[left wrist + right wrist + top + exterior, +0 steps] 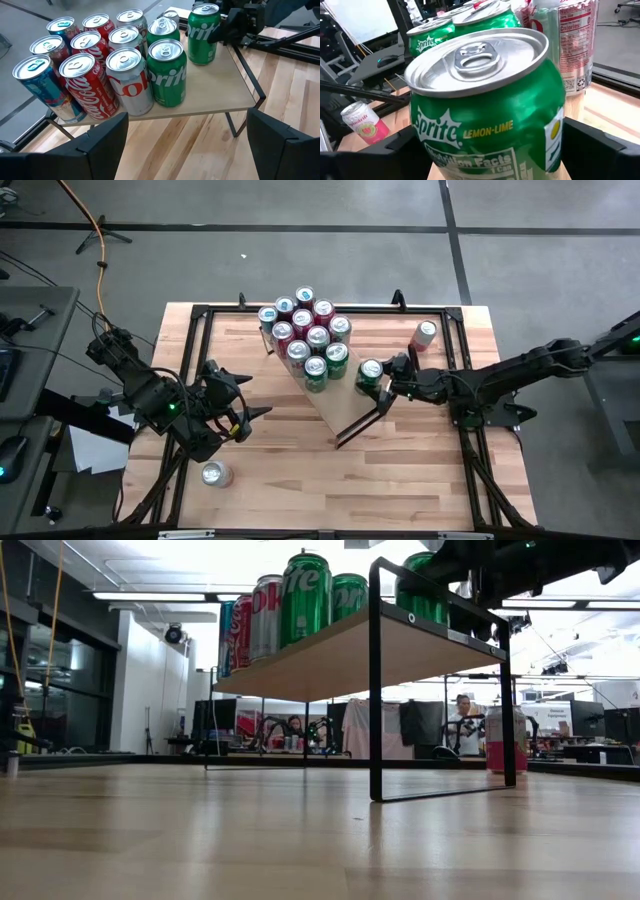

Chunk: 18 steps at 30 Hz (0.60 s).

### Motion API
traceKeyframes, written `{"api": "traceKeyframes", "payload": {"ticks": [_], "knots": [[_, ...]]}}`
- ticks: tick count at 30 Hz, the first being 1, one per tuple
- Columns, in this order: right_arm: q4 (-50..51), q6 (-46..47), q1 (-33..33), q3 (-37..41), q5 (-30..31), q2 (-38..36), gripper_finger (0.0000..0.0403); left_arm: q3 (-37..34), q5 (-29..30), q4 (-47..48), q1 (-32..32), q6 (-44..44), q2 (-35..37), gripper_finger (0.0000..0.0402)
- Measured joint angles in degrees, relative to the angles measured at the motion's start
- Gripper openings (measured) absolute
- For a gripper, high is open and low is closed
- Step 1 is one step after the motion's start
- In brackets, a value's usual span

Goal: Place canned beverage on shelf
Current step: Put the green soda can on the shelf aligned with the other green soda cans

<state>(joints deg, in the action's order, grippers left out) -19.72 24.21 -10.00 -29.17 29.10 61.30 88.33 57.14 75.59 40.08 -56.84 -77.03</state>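
The left arm reaches in high from the bench's point(400, 470) left edge, its left pincer point(252, 412) held wide and empty, well short of the shelf point(345, 408). From its wrist, the two dark fingers point(100, 145) frame the shelf's pale plank on a thin black frame. The right arm stretches in from the right side, and the right pincer point(385, 380) is open around a green can point(370, 370), which stands upright on the shelf at the near end of the cluster of cans point(305, 335). That can is bright green with a silver top and pull tab; its label reads "Sprite" and "LEMON-LIME". Beyond it the cluster holds more green Sprite cans, silver and red cans with Coke lettering, and two blue ones farthest back. A pink can point(426, 333) stands on the bench beyond the right arm, and a silver can point(215, 474) stands by the left arm's base.
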Motion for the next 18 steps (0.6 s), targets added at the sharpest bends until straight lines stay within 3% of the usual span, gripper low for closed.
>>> {"api": "traceKeyframes", "payload": {"ticks": [18], "knots": [[1.10, 0.08, 0.33, -0.02, -0.71, -0.02, 0.0357, 0.00, 0.02, 0.01, -0.01, 0.02, 0.00, 0.0307]]}}
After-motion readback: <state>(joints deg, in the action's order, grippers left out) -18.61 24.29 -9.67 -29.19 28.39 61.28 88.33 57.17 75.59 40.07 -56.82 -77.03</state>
